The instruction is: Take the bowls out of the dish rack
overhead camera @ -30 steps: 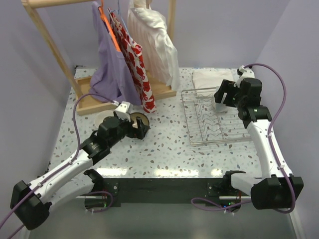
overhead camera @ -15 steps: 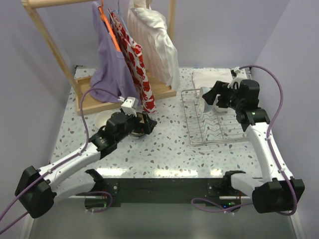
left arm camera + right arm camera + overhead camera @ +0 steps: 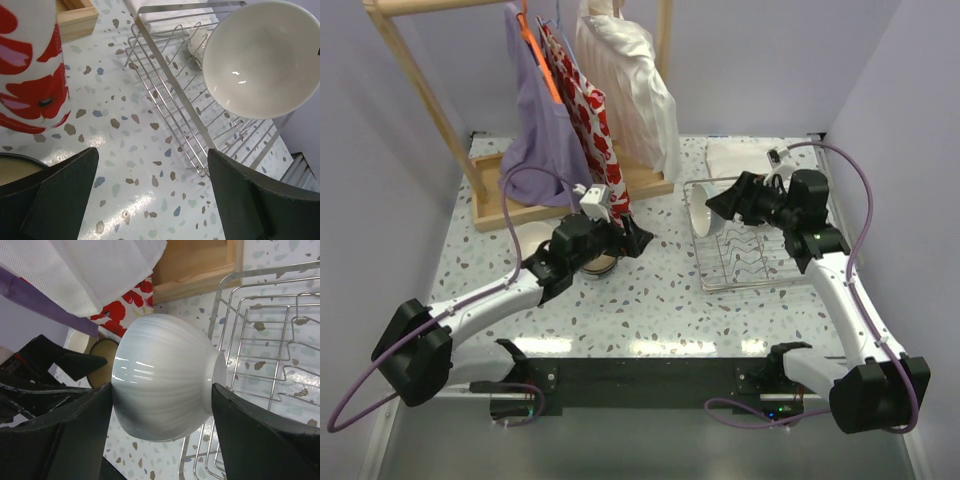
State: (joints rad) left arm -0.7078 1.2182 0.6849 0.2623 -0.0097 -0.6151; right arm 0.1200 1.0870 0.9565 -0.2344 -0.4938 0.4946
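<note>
My right gripper (image 3: 718, 204) is shut on a white ribbed bowl (image 3: 698, 213) and holds it on its side above the left edge of the silver wire dish rack (image 3: 760, 262). In the right wrist view the bowl (image 3: 165, 375) sits between my two fingers. Another white bowl shows in the rack. My left gripper (image 3: 628, 238) is open and empty, just left of the rack, facing the held bowl (image 3: 260, 57). A beige bowl (image 3: 597, 266) sits on the table under the left arm, and a cream bowl (image 3: 79, 341) shows beside it (image 3: 106, 360).
A wooden clothes stand (image 3: 570, 190) with hanging purple, red-floral (image 3: 595, 120) and white garments is at the back left, close to my left gripper. A folded white cloth (image 3: 745, 155) lies behind the rack.
My right gripper has carried the white bowl left to the rack's left edge. My left gripper has moved right, from the beige bowl toward the rack.
</note>
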